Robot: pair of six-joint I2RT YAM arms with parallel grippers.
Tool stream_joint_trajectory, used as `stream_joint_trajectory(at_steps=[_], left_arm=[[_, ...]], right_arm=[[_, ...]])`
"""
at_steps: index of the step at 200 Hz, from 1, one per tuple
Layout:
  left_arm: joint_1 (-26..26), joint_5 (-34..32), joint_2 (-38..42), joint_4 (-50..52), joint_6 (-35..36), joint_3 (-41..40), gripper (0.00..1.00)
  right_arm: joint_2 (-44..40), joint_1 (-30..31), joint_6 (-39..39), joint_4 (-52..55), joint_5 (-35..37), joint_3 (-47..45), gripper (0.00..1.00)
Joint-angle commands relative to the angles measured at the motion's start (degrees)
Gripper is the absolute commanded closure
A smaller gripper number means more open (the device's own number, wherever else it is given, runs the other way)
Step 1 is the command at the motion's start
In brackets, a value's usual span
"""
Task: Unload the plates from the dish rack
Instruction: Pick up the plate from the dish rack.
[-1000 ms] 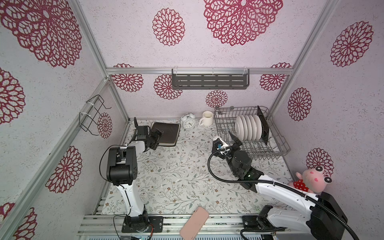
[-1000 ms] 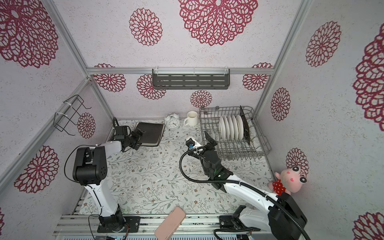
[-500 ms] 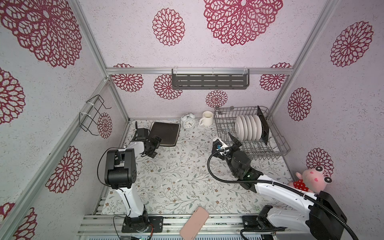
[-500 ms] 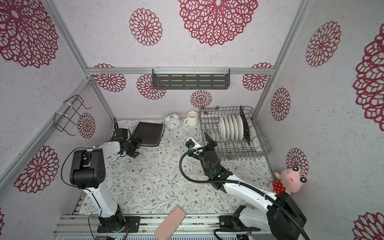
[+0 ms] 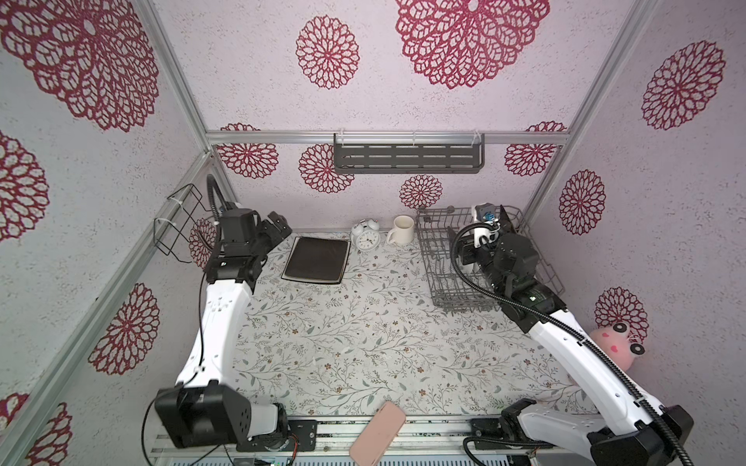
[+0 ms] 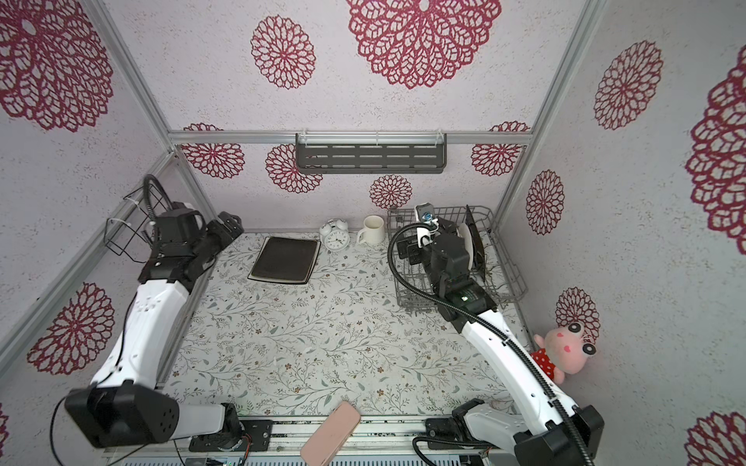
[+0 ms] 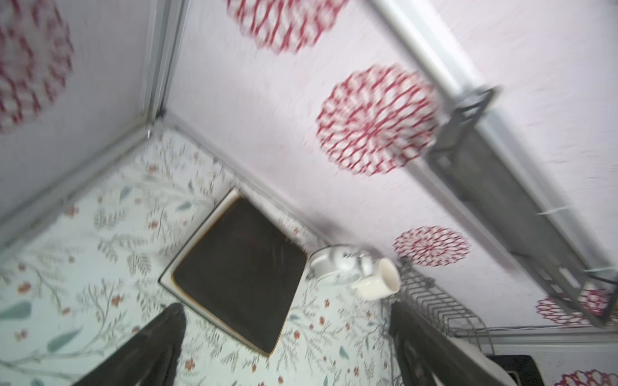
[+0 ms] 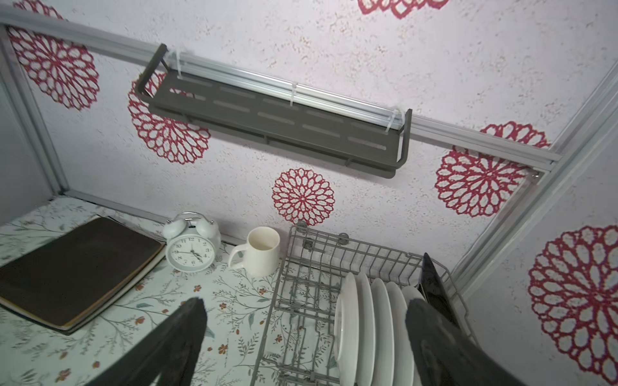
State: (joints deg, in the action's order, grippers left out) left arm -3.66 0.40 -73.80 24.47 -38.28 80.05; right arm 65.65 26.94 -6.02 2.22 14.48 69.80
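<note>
Round white plates [image 8: 371,320] upright in grey wire dish rack [image 8: 334,247]; black-backed square plates [image 5: 317,258] stacked on table [image 5: 363,343]; right gripper [image 8: 306,310] above rack, left gripper [image 7: 286,309] near stack; both agape, empty.

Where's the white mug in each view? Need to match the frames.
Top view: mug at the back wall, between the alarm clock and the dish rack.
Top view: mug, between the same two neighbours.
Left wrist: mug, blurred, against the alarm clock.
Right wrist: mug, sharp, handle toward the alarm clock.
Shared landmark: the alarm clock, next to the mug in all four.
</note>
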Motion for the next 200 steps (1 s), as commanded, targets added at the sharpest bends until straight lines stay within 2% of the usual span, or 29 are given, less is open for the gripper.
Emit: stream_joint_trajectory(at_steps=[1,24,45,74,107,147,200], left_arm=[[-0.4,1.8,4.4,-5.3,9.9,-2.7,0.03],[-0.4,10.3,8.4,-14.1,11.7,-6.5,0.03],[-0.4,17.9,10.4,-20.7,8.7,-10.1,0.03],[0.0,24.7,9.4,-17.8,9.1,-8.0,0.03],[1.9,23.4,9.6,-10.6,13.5,-6.4,0.03],[3.6,22.1,9.9,-4.7,16.8,-5.5,0.02],[5.8,20.2,8.4,-1.3,18.5,-4.6,0.00]], right_arm=[[1.3,-0.9,8.6,10.9,-5.3,3.3,0.04],[4.6,-4.0,13.3,15.0,-6.9,7.1,0.08],[8.7,-7.4,16.3,19.2,-10.3,10.1,0.13],[13.2,-12.4,18.5,20.7,-13.8,10.9,0.16],[18.5,-17.0,18.6,21.0,-16.8,11.6,0.17],[25.4,-18.2,15.2,20.7,-13.8,14.5,0.19],[33.5,-18.3,11.6,21.2,-8.9,18.6,0.28]])
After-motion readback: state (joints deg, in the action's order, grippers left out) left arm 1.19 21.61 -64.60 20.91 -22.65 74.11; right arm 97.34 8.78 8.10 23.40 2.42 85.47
